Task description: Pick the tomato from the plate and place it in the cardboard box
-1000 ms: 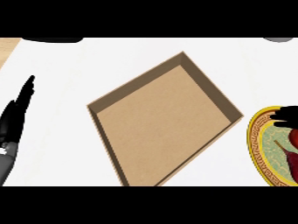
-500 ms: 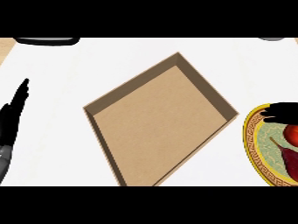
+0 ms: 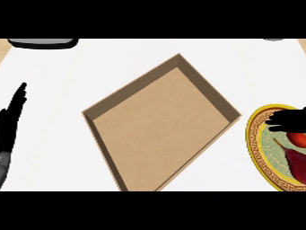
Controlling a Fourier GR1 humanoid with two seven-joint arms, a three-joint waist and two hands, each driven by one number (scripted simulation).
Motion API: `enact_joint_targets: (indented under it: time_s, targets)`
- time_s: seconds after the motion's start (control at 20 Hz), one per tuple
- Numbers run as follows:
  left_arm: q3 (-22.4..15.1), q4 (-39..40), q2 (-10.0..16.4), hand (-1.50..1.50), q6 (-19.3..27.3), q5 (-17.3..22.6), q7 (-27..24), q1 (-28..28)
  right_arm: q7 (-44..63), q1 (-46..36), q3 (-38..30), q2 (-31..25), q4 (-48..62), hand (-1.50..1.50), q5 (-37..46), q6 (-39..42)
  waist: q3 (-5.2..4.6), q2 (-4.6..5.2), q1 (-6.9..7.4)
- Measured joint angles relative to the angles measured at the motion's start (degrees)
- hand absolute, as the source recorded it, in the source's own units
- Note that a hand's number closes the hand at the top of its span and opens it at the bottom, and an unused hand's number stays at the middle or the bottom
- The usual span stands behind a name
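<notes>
A big cardboard box (image 3: 159, 123) lies flat in the middle of the white desk (image 3: 115, 58). It is turned like a diamond, with one corner toward the far edge. Its top is open and nothing is in it.

A round plate (image 3: 253, 140) with a yellow rim sits at the desk's right edge, just beside the box's right corner. The red tomato (image 3: 303, 139) is on this plate, on the side away from the robot. A long dark red vegetable (image 3: 302, 164) lies on the plate too, on the near side (I cannot tell what kind it is).

The right hand (image 3: 302, 119) is right over the tomato and covers its top. It looks like one black shape, so I cannot tell if this hand is spread apart or clamped on the tomato.

The left hand (image 3: 6, 126) rests by the desk's left edge, well apart from the box. It is flat and straight and holds nothing.

A dark thing (image 3: 42, 43) sits at the far left corner.
</notes>
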Motion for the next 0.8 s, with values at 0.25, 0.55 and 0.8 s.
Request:
enact_joint_targets:
  time_s: [0.25, 0.55, 0.8]
  targets:
    - [0.3, 0.4, -0.3, 0.0, -0.1, -0.6, 0.3, 0.1, -0.3, -0.8, 1.8, -1.4, -1.1, -1.5, -0.4, -0.2, -0.06, -0.16, -0.47]
    - [0.9, -0.9, -0.9, 0.0, 0.0, -1.3, 0.4, 1.5, 1.0, -0.5, 3.4, 1.0, 2.0, -1.5, 2.8, -2.4, -0.08, -0.3, -0.7]
    - [1.4, -1.6, -1.4, 0.0, -0.3, -2.2, 0.4, 2.1, 2.0, -2.0, 3.3, 5.4, 7.1, 1.5, 4.7, -3.4, -0.07, -0.28, -0.63]
